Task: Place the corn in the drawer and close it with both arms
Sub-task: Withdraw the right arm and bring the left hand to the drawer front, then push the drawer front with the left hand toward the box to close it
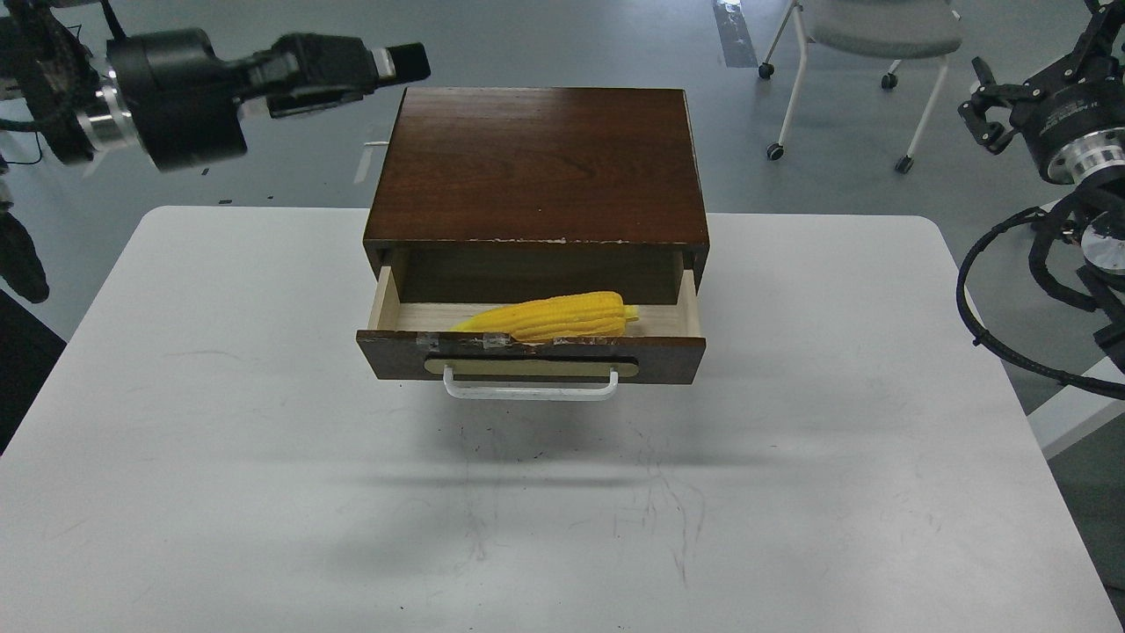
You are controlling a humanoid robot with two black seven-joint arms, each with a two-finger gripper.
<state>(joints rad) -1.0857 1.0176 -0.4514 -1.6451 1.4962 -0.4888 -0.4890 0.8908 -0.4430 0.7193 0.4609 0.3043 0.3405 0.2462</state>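
The drawer [668, 359] is pulled open from the dark brown cabinet [536, 163]. It has a white bar handle [530, 390] on a tan plate. The yellow corn [562, 317] lies inside it on the pale wood floor, point to the left and stem stub to the right. My left gripper [400, 63] hovers high at the cabinet's back left corner, pointing right and holding nothing; its fingers cannot be told apart. My right gripper [983, 105] is raised off the table at the far right, with its claws apart and empty.
The cabinet stands at the back middle of the white table [264, 457]. A grey wheeled chair [879, 35] stands on the floor behind. Black cables [976, 308] loop beside the table's right edge.
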